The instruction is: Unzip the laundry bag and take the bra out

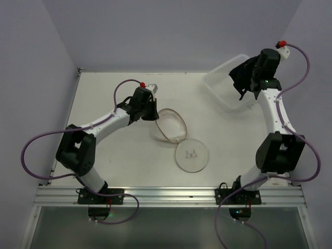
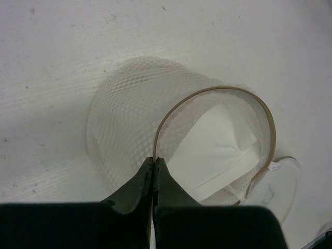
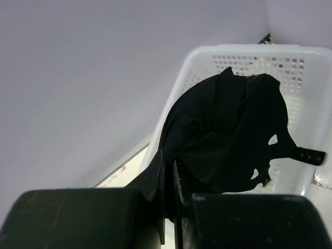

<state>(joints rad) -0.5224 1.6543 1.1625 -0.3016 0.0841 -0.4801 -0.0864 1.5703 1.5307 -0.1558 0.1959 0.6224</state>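
Overhead, the right gripper (image 3: 168,179) is clamped on the one black bra (image 3: 228,135), which hangs from its fingers over the single white basket (image 3: 244,50) at the far right. The left gripper (image 2: 154,163), closed, pinches the tan rim (image 2: 270,129) of the one laundry bag (image 2: 124,119), which lies unzipped mid-table.

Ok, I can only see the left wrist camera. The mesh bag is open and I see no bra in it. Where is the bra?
Observer: The right gripper is holding the black bra, which dangles over a white perforated basket.
Operator: Where is that basket?
Observer: At the far right corner of the table, well apart from the laundry bag.
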